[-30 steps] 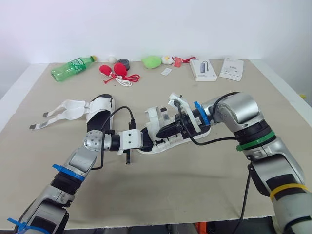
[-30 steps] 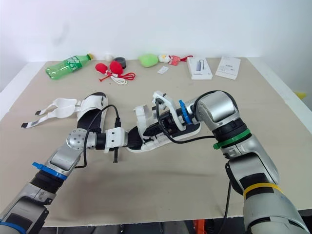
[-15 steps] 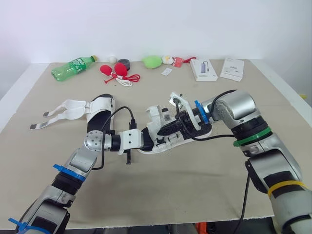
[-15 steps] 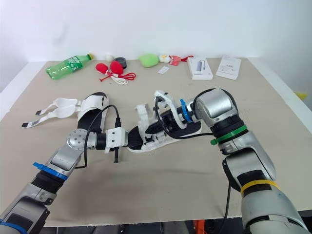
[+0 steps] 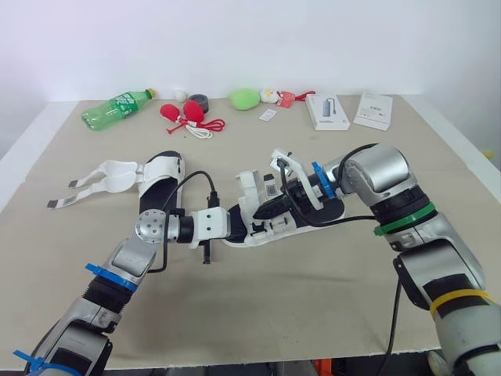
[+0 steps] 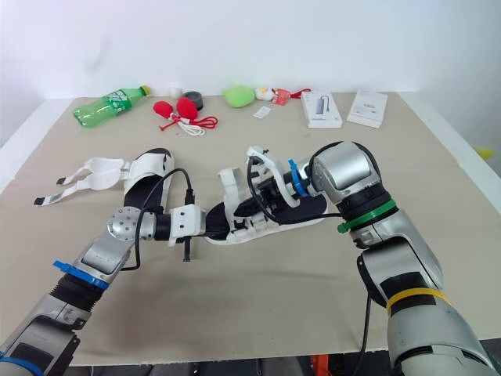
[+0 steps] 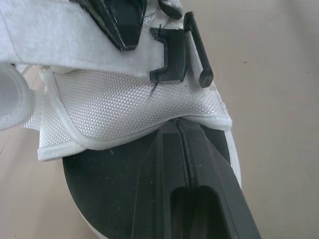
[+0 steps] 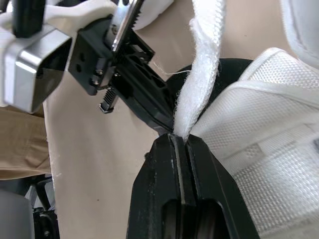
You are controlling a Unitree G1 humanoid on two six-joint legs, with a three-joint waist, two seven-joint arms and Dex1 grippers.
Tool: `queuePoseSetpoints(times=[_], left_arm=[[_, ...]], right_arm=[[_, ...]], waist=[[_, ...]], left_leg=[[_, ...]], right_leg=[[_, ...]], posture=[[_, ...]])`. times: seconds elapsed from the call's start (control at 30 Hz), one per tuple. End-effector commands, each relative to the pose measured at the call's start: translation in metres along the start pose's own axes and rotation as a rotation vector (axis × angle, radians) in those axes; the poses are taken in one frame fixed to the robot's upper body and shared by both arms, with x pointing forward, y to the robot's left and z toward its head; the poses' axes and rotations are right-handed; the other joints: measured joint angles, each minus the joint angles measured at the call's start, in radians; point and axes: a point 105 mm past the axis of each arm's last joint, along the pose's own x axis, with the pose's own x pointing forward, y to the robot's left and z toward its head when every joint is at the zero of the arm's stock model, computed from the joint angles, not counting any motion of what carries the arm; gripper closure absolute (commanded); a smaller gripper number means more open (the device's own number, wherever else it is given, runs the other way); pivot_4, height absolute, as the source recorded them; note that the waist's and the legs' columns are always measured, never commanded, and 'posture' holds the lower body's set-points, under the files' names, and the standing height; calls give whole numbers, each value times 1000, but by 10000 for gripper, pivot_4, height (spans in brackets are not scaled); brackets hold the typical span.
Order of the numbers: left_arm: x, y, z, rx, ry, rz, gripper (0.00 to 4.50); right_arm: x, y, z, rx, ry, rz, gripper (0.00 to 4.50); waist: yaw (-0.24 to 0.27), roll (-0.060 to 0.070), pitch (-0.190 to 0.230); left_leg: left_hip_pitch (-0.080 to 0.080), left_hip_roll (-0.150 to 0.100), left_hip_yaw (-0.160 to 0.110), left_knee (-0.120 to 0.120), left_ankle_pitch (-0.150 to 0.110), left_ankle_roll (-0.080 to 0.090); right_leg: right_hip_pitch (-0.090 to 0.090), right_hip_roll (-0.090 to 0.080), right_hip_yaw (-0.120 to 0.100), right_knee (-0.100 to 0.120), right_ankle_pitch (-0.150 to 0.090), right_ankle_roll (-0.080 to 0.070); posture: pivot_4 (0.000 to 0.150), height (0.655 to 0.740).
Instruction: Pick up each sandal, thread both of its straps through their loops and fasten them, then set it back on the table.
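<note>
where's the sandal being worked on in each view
Left eye: sandal at picture centre.
Right eye: centre, slightly left.
Left wrist: close up, white mesh upper over the black insole.
Right wrist: close up, white mesh.
Shared landmark: left gripper at the sandal's end.

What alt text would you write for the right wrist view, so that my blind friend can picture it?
The right tool is shut on a white strap of a sandal, and the strap rises straight from its black tips. The sandal's white mesh upper lies beside it, and the left tool reaches in to the sandal above the tan table.
</note>
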Motion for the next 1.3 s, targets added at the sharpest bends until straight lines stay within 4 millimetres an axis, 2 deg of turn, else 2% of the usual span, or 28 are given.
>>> queuePoseSetpoints(times=[0.03, 0.33, 0.57, 1.3], left_arm=[[3, -12, -21, -43, 85, -43, 45000], [3, -12, -21, -42, 85, -41, 45000], [3, -13, -21, -43, 87, -42, 45000], [5, -14, -20, -41, 81, -49, 45000]], right_arm=[[-5, 17, 12, -34, -22, 43, 44620], [-4, 12, 5, 6, -13, 24, 44620], [-7, 15, 13, 41, -41, 39, 44620], [-9, 19, 15, 111, -68, 58, 44620]], waist=[[0, 0, 0], [0, 0, 0], [0, 0, 0], [0, 0, 0]], left_leg=[[0, 0, 0, 0, 0, 0], [0, 0, 0, 0, 0, 0], [0, 0, 0, 0, 0, 0], [0, 0, 0, 0, 0, 0]], right_leg=[[0, 0, 0, 0, 0, 0], [0, 0, 0, 0, 0, 0], [0, 0, 0, 0, 0, 0], [0, 0, 0, 0, 0, 0]], posture=[[1500, 7400], [1500, 7400], [1500, 7400], [1500, 7400]])
